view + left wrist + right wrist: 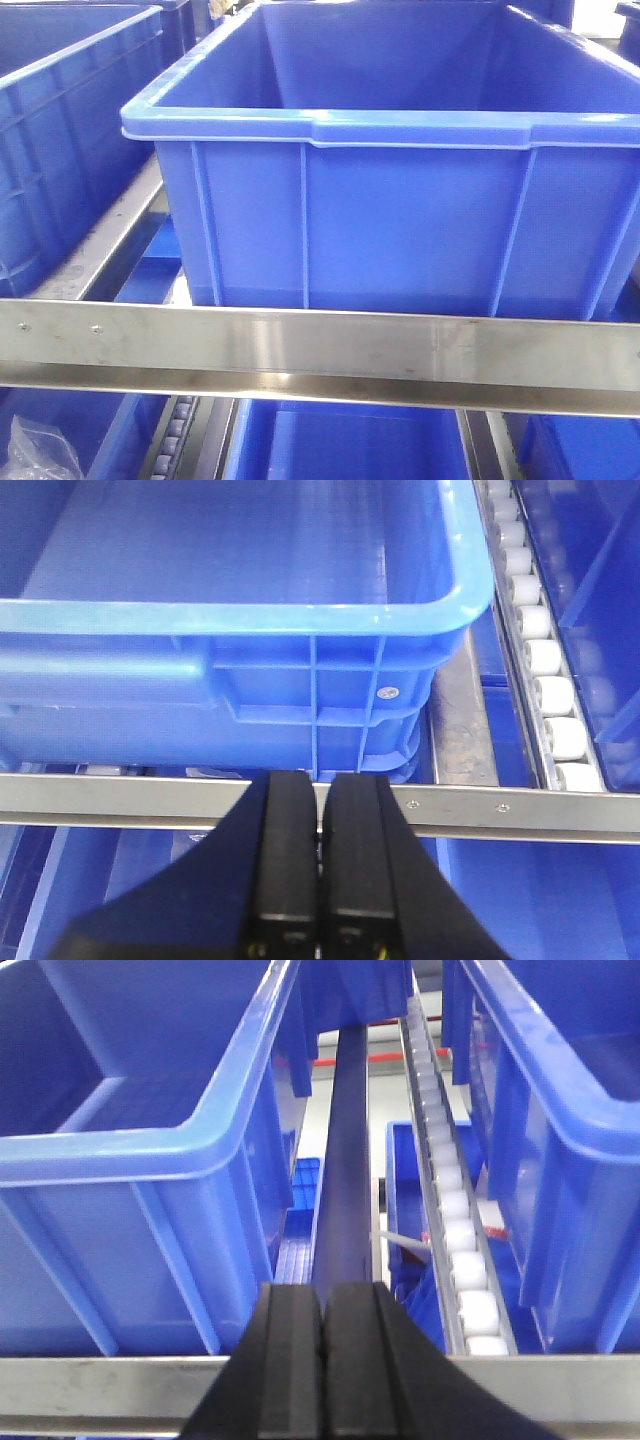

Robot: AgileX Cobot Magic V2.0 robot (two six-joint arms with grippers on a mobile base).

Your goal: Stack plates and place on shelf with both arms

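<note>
Both pairs of jaws are seen pressed together with nothing between them: the left gripper [318, 855] is held just in front of the steel front rail of the shelf [330, 352], facing the corner of a blue crate [230, 670], and the right gripper [324, 1360] is held at the same rail, looking down the gap between two crates beside a roller track [452, 1240]. No plates are shown in any of the three views, so their position cannot be told; they are judged to lie somewhere outside the cameras' reach, probably lower or behind. The stacking step is therefore judged not yet begun. To do it well, the arms would first need to be drawn back clear of the rail and the crate rims, so that nothing is knocked, and the jaws would need to be parted before a rim is approached. A shallow smooth plate is likely to slip, so each rim should be taken squarely and the plate kept level. For the later placing, free space on the shelf must be found; the front view shows the upper level taken up by a large crate [400, 190], and which spot is free cannot be told.
</note>
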